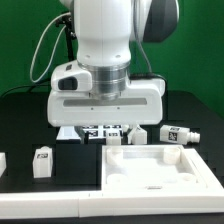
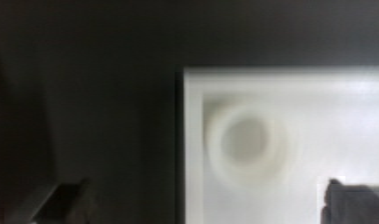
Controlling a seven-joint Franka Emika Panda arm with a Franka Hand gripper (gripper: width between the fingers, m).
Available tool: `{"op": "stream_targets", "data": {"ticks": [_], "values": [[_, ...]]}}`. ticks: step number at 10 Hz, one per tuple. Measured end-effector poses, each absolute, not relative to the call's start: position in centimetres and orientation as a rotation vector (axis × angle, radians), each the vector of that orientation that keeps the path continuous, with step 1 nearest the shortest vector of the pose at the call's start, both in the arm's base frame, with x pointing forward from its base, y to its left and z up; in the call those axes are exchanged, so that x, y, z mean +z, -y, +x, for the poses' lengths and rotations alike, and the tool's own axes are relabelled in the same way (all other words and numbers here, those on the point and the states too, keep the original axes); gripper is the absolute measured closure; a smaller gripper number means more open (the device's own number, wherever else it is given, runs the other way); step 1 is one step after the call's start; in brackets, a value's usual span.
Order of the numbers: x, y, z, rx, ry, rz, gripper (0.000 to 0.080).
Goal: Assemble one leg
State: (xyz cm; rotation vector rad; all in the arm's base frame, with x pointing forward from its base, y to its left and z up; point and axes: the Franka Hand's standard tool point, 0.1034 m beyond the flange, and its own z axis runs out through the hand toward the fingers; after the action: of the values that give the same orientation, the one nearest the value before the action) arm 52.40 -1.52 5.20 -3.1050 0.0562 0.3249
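Several white legs with code tags lie about in the exterior view. One leg (image 1: 178,133) lies at the right, another (image 1: 137,136) behind the panel, and a third (image 1: 42,162) lies at the left. My gripper (image 1: 107,126) hangs low by the far left corner of the large white panel (image 1: 160,168). In the blurred wrist view the gripper (image 2: 207,205) is open. Its two dark fingertips (image 2: 61,200) stand wide apart with nothing between them. Under them are the panel's edge (image 2: 292,100) and a round recess (image 2: 248,140). No leg shows in the wrist view.
The marker board (image 1: 100,131) lies under and behind the gripper. Another white block (image 1: 3,160) sits at the exterior view's left edge. The table is black, and a green wall and cables stand behind the arm.
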Motion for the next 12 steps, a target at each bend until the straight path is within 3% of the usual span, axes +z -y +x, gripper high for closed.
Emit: {"op": "stream_targets", "data": {"ticks": [2,6,9,12], "values": [[6.2,0.8,51.5,0.423,-0.030,-3.096,0.0155],[5.7,-0.4,49.6,0.850,-0.029,-2.994,0.0151],[6.5,-1.4,47.5,1.020,0.066,-2.926,0.0151],[5.8,-1.5,47.1,1.308,0.067,-2.805,0.0151]]}}
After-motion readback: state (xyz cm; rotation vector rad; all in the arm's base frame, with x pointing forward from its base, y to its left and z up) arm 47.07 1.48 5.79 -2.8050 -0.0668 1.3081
